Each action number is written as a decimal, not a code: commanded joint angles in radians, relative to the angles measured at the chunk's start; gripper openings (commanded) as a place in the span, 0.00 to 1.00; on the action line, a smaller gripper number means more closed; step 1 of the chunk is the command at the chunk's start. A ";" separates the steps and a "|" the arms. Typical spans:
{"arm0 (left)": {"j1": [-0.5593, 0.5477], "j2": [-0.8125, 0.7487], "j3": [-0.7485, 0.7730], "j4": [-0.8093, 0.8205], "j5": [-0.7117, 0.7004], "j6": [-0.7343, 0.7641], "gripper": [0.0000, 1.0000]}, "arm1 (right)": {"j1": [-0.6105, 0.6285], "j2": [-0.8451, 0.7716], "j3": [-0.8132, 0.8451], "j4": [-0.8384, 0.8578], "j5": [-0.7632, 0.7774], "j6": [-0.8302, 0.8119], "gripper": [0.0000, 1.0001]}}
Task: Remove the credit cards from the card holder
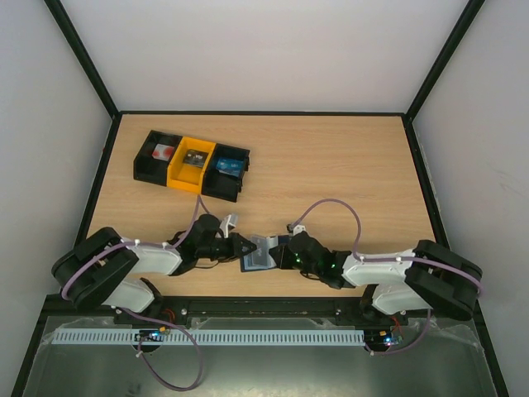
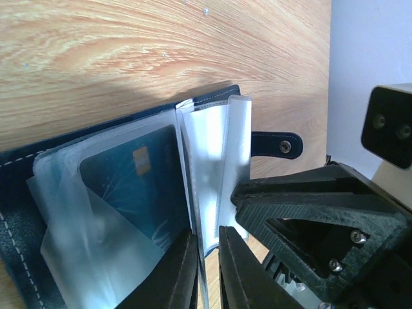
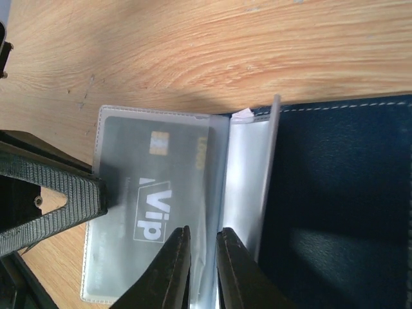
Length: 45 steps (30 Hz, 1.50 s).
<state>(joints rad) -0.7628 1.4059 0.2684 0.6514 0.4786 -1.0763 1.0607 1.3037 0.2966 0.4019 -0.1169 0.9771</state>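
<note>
The card holder [image 1: 259, 255] lies open near the table's front edge, between both grippers. In the left wrist view its navy cover [image 2: 19, 212] carries clear sleeves, one with a blue credit card [image 2: 138, 187] inside. My left gripper [image 2: 207, 235] is nearly shut, and a sleeve edge stands in the narrow gap against one finger. In the right wrist view a grey credit card [image 3: 154, 206] marked "Vip" sits in a sleeve beside the navy cover [image 3: 341, 206]. My right gripper [image 3: 205, 230] straddles the sleeve fold with a narrow gap. The two grippers [image 1: 246, 248] [image 1: 278, 253] face each other.
A row of bins stands at the back left: a black bin [image 1: 142, 165] with a red-and-white item [image 1: 161, 152], a yellow bin [image 1: 180, 175] and another black bin [image 1: 221, 188]. The holder's snap strap [image 2: 277, 145] lies flat on the wood.
</note>
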 commanded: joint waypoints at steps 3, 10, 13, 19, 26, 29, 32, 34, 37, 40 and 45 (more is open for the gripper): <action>-0.004 0.015 0.039 -0.045 -0.013 0.045 0.06 | 0.001 -0.093 0.014 -0.174 0.126 -0.055 0.13; -0.001 0.011 0.077 -0.145 -0.023 0.100 0.03 | 0.001 -0.096 -0.012 -0.192 0.151 -0.072 0.13; 0.005 0.019 0.097 -0.187 -0.023 0.126 0.03 | 0.001 -0.058 -0.021 -0.162 0.126 -0.063 0.13; 0.034 0.023 0.119 -0.272 -0.023 0.173 0.03 | 0.001 -0.021 -0.043 -0.090 0.085 -0.040 0.12; 0.069 0.000 0.125 -0.311 -0.017 0.195 0.06 | 0.001 -0.018 -0.054 -0.075 0.081 -0.038 0.12; 0.068 0.005 0.135 -0.294 0.002 0.187 0.19 | 0.001 -0.021 -0.055 -0.072 0.085 -0.038 0.12; 0.066 0.011 0.130 -0.248 0.032 0.169 0.25 | 0.002 -0.028 -0.055 -0.073 0.089 -0.037 0.12; 0.063 0.011 0.128 -0.225 0.045 0.154 0.28 | 0.002 -0.035 -0.056 -0.073 0.092 -0.038 0.12; 0.058 0.009 0.125 -0.187 0.063 0.130 0.29 | 0.001 -0.056 -0.060 -0.082 0.103 -0.036 0.12; 0.049 0.008 0.125 -0.155 0.073 0.104 0.31 | 0.002 -0.087 -0.061 -0.095 0.116 -0.033 0.12; 0.025 0.012 0.128 -0.090 0.084 0.057 0.35 | 0.002 -0.150 -0.060 -0.133 0.141 -0.031 0.12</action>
<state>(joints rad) -0.7185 1.4189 0.3805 0.4770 0.5339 -0.9710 1.0607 1.2072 0.2470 0.3145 -0.0273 0.9325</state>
